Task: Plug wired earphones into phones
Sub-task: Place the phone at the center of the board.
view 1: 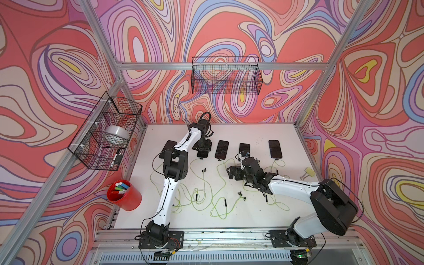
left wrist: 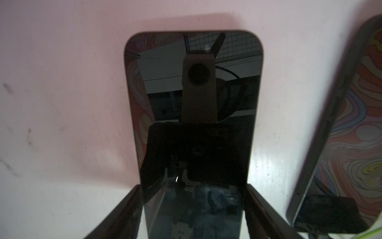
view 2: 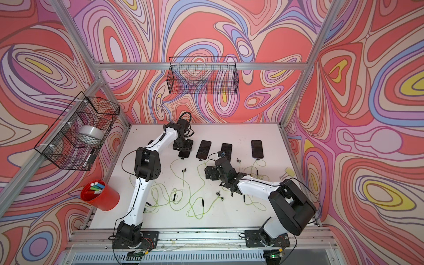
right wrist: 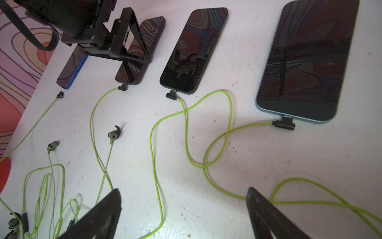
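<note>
— Looking out from the left gripper (left wrist: 193, 186): its fingers sit astride a phone (left wrist: 194, 93). Whether they press its edges or stand clear, I cannot tell.
— And the loose plug (right wrist: 60, 95)?
— It lies just short of the neighbouring end phone (right wrist: 70, 72), roughly in line with that phone's length. The left arm is nearer. The right gripper (right wrist: 184, 190), spread wide, hovers farther off.

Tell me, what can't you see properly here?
- Phone under the left gripper: the gripper covers most of it in both top views; the left wrist view's edge cuts off its socket end.
- Far-left phone: the left arm hides much of it in the top right view.
- Side basket's contents: blurred behind mesh in top views.
</note>
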Robot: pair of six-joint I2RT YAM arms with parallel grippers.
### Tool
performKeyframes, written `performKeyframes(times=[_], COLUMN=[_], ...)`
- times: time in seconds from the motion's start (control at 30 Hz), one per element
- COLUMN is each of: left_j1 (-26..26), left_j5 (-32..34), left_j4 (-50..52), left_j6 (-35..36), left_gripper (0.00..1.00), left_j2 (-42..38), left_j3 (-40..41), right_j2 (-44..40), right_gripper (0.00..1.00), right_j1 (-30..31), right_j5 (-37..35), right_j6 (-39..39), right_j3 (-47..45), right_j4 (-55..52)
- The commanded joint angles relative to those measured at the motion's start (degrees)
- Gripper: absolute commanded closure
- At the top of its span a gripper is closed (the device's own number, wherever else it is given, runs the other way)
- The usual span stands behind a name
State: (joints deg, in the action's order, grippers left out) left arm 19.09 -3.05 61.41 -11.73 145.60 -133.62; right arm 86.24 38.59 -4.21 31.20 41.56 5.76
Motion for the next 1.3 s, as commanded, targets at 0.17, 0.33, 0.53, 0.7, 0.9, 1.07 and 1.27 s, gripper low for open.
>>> performKeyframes(times=[0.17,0.33,0.53,0.7,0.9,1.07,1.27], left_j1=[-0.05,-1.45,-9.46,-19.31,-24.50,-24.88,-24.86], left_j5=[-1.48,5.49,9.15,4.72,11.85,12.42,15.22], left_j4=[0.42,0.88,7.85,1.52,-4.20,-5.79,-6.97], left_j6=[2.37,8.20,7.78,-1.99,-2.48,2.59,10.90], left_gripper=[0.00,0.00,0.00,0.00,0.00,0.19,0.28], left_j2=[-4.49,-11.65,-16.81,-26.50,-35.03,-35.27,-31.03], left_j3=[0.42,0.76,2.74,21.77,41.12,46.69,47.85], right_j2=[-0.11,1.60,2.12,2.12,5.97,9.62,9.89], right_gripper=[0.05,0.05,0.06,0.06,0.06,0.06,0.07], right_j1=[0.08,0.11,0.08,0.06,-1.36,-2.37,-3.28], right_j5=[-1.14,-1.29,-1.33,-1.75,2.42,5.97,6.76], right_j6=[-0.50,-1.76,-1.28,-1.52,-2.56,-5.39,-4.96], right_j3=[1.81,4.50,3.56,2.40,4.11,8.77,10.21], right_j4=[-0.03,-2.14,-1.98,-1.65,0.86,-0.34,-1.44])
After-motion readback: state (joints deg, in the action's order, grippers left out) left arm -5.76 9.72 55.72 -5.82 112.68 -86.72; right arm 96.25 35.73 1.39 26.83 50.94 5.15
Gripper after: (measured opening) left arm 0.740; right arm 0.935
